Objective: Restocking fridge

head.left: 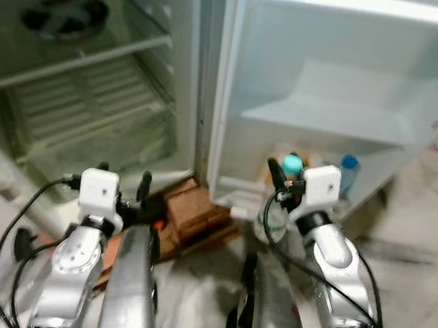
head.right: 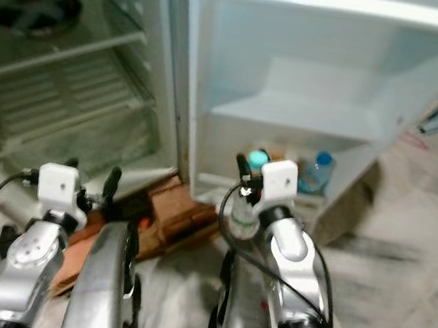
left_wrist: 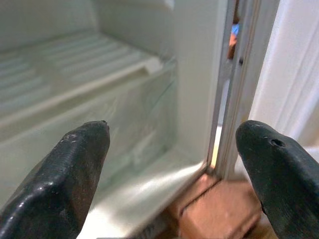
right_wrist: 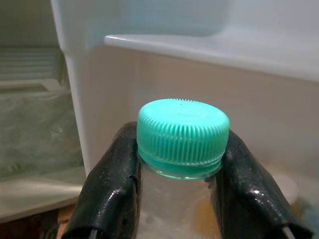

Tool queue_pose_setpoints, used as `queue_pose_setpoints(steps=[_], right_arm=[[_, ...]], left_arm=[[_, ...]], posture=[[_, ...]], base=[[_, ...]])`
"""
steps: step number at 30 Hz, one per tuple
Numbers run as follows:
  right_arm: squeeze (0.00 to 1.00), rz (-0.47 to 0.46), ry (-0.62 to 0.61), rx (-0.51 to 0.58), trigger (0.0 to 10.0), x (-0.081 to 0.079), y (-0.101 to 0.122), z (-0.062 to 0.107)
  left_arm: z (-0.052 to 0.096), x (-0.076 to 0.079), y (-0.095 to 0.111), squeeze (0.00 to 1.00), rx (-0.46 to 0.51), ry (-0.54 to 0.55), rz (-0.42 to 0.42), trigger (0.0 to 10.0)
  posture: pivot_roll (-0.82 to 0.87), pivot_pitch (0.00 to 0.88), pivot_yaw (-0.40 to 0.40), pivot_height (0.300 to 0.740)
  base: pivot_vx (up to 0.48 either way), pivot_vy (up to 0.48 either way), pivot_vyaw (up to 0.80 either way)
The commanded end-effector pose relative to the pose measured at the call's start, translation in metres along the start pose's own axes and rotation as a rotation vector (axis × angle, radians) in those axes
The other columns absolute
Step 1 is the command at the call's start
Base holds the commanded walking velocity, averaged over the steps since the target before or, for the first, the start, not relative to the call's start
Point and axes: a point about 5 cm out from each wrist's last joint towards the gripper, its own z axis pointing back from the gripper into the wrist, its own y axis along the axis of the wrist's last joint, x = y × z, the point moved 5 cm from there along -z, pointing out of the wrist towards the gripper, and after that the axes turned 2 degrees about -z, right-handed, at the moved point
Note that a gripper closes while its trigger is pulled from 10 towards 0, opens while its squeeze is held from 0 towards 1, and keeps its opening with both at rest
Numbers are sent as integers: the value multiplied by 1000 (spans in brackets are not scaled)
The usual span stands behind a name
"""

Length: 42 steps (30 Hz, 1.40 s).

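Observation:
My right gripper (head.left: 281, 188) is shut on the neck of a clear bottle with a teal cap (right_wrist: 182, 130), low in front of the open fridge door's bottom shelf (head.right: 310, 193). The black fingers (right_wrist: 112, 184) clamp just under the cap. In the right eye view the bottle's clear body (head.right: 241, 220) hangs below the gripper. My left gripper (left_wrist: 174, 132) is open and holds nothing. It sits low before the fridge's bottom compartment (head.left: 90, 119), near the hinge side.
A blue-capped bottle (head.left: 348, 170) stands in the door's bottom shelf. The door shelf above it (head.left: 326, 116) is bare. A dark bowl (head.left: 62, 14) rests on the fridge's upper glass shelf. Brown blocks (head.left: 195, 208) lie on the floor under the fridge's front edge.

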Motion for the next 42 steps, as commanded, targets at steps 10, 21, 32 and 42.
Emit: queue_pose_setpoints(steps=[10, 21, 32, 42], right_arm=[[0, 49, 40, 55, 10000, -3, 15, -14], [0, 89, 71, 128, 10000, -3, 40, -50], [0, 115, 132, 222, 10000, -31, 68, -90], [0, 176, 128, 276, 10000, -38, 84, -110]], left_arm=[[-1, -2, 5, 0, 12, 16, -17, 10000], [2, -8, 3, 0, -12, 50, 8, 10000], [15, -8, 13, 0, -36, -31, -28, 10000], [42, -14, 23, 0, -79, -17, -19, 10000]], posture=[[53, 164, -40, 524], [74, 174, -39, 524], [146, 269, 54, 524], [227, 349, 54, 524]], base=[[0, 0, 0], [0, 0, 0], [0, 0, 0], [0, 0, 0]])
